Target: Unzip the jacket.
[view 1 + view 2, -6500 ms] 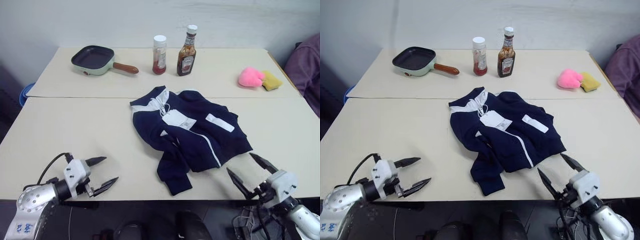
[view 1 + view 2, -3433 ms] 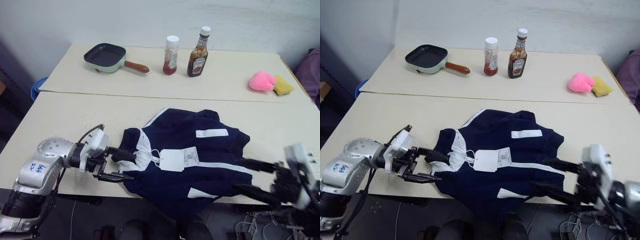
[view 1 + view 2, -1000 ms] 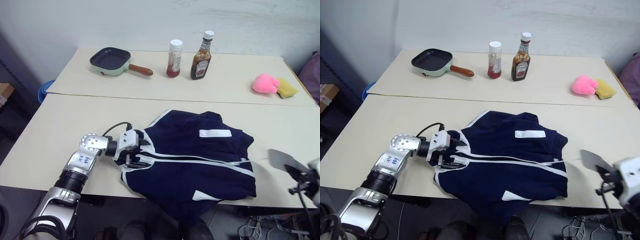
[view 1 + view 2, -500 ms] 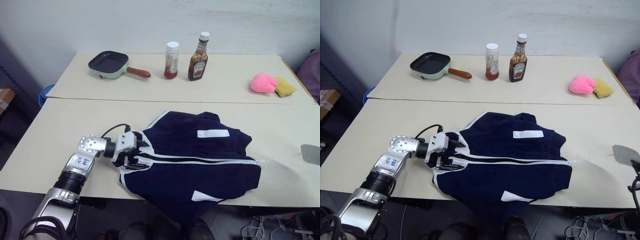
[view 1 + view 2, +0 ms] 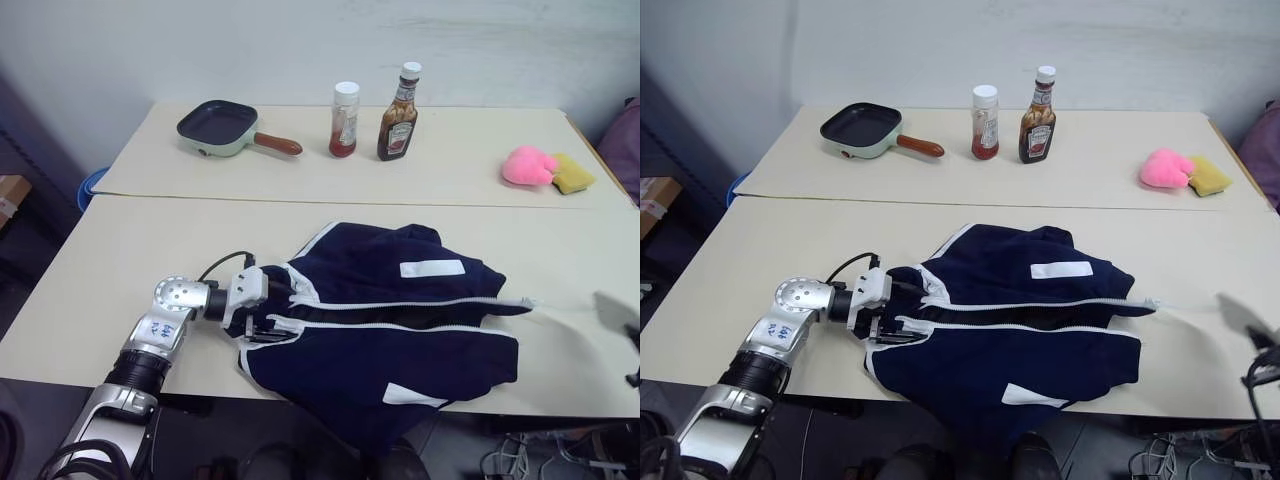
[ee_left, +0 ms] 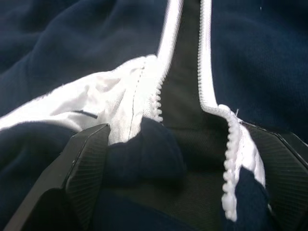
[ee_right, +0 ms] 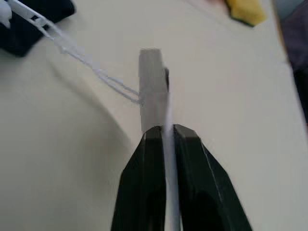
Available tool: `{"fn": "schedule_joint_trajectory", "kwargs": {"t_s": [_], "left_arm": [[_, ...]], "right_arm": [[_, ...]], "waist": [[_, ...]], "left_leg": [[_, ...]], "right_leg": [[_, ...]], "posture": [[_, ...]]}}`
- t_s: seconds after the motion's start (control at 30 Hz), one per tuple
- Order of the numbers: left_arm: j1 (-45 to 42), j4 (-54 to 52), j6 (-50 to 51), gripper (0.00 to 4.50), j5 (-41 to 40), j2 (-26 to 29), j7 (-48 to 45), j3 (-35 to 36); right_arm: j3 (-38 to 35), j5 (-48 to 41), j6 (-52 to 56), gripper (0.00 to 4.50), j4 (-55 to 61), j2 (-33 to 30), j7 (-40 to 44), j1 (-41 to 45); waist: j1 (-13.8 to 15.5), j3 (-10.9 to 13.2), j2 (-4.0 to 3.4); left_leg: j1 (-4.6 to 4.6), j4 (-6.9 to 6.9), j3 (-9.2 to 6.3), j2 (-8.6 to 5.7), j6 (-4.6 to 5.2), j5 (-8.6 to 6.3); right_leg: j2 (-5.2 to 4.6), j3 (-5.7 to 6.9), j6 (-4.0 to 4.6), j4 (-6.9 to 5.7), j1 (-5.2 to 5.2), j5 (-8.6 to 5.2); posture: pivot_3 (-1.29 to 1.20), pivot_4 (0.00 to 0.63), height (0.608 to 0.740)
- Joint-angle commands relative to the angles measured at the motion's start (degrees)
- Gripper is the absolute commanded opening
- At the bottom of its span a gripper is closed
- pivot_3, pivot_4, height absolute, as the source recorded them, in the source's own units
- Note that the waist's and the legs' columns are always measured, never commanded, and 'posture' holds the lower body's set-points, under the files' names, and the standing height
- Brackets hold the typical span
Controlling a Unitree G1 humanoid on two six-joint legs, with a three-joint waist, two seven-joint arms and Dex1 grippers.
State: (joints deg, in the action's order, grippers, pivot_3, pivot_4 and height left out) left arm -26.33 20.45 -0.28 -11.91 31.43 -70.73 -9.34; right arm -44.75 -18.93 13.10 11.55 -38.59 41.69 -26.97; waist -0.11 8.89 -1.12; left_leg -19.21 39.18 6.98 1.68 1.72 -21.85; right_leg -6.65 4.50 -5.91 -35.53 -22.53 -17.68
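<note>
We see the jacket (image 5: 390, 330) lying near the front edge of the tabletop (image 5: 150, 250), roughly midway along it, with part of its lower cloth hanging over that edge. Its white zipper (image 5: 400, 303) is parted along most of its length, the two rows of teeth spreading apart from the collar end toward the right. Our left gripper (image 5: 262, 312) sits at the collar end, and in the left wrist view its fingers (image 6: 84, 166) stand wide apart around a bunched fold of navy and white collar cloth. Our right gripper (image 7: 166, 132) is off by the right edge of the tabletop, its fingertips pinched on the white paper tag (image 7: 153, 86), whose thin string (image 7: 77, 53) runs taut back to the zipper's end. Along the back edge stand a green pan (image 5: 215, 127), a spice jar (image 5: 344, 120) and a sauce bottle (image 5: 400, 100); toward the back right corner lie a pink toy (image 5: 528, 166) and a yellow sponge (image 5: 572, 173).
</note>
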Motion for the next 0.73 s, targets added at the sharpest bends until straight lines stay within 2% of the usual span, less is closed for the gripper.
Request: {"fn": "schedule_joint_trajectory", "kwargs": {"t_s": [0.03,0.2,0.3,0.4,0.53,0.63,0.73], "left_arm": [[2.56,-6.50,7.55,4.50,-6.51,1.61,-4.27,1.97],[5.65,-12.47,12.60,4.50,-12.53,8.17,-7.05,8.70],[8.67,-11.46,8.51,4.50,-11.24,11.69,-8.51,10.81],[11.07,-9.75,2.28,4.50,-9.32,13.14,-7.99,12.83],[15.17,-10.55,-3.71,4.50,-8.86,12.73,-5.00,15.85],[17.56,-11.66,-4.70,4.50,-9.09,12.68,-3.52,16.62],[19.94,-13.96,-4.49,4.50,-10.21,12.49,-2.40,17.73]], "right_arm": [[-2.99,-4.97,-3.55,1.69,4.60,1.58,4.50,-2.65],[-10.96,-12.75,-12.54,3.49,7.77,4.48,10.68,-5.57],[-11.79,-20.43,-10.99,4.47,11.26,3.14,17.25,-8.01],[-9.44,-20.76,-13.68,4.47,14.45,1.54,20.74,-7.33],[1.60,-15.44,-19.42,4.47,16.81,0.44,28.43,-7.20],[8.62,-12.54,-22.11,4.47,14.80,1.66,29.42,-5.80],[11.71,-10.53,-24.96,4.47,11.09,3.21,28.08,-3.46]], "waist": [[-0.14,0.06,0.07],[-0.13,0.48,0.56],[-0.22,0.51,0.60],[-0.24,0.53,0.58],[-0.12,0.66,0.80],[0.03,0.72,0.80],[0.02,0.73,0.79]], "left_leg": [[0.01,0.00,0.03,-0.02,0.03,0.00],[-0.06,-0.02,0.00,0.06,-0.06,0.02],[-0.01,-0.03,0.00,0.07,-0.08,0.01],[-0.01,-0.08,-0.01,0.08,-0.07,-0.03],[-0.03,-0.10,-0.04,0.08,-0.10,-0.08],[-0.08,-0.18,-0.10,0.08,-0.11,-0.11],[-0.10,-0.17,-0.10,0.05,-0.08,-0.17]], "right_leg": [[-0.01,-0.03,0.00,0.01,0.01,0.00],[0.04,-0.01,0.02,0.02,-0.06,-0.01],[0.02,-0.04,0.02,0.06,-0.04,-0.01],[-0.04,-0.09,0.06,0.09,-0.06,-0.03],[-0.10,-0.07,0.09,0.13,-0.09,-0.05],[-0.11,-0.02,0.18,0.10,-0.17,-0.09],[-0.12,0.02,0.21,0.08,-0.19,-0.11]], "posture": [[0.00,0.150,0.740],[0.00,0.150,0.740],[0.00,0.150,0.740],[0.00,0.150,0.740],[0.00,0.150,0.740],[0.00,0.150,0.740],[0.00,0.150,0.740]]}}
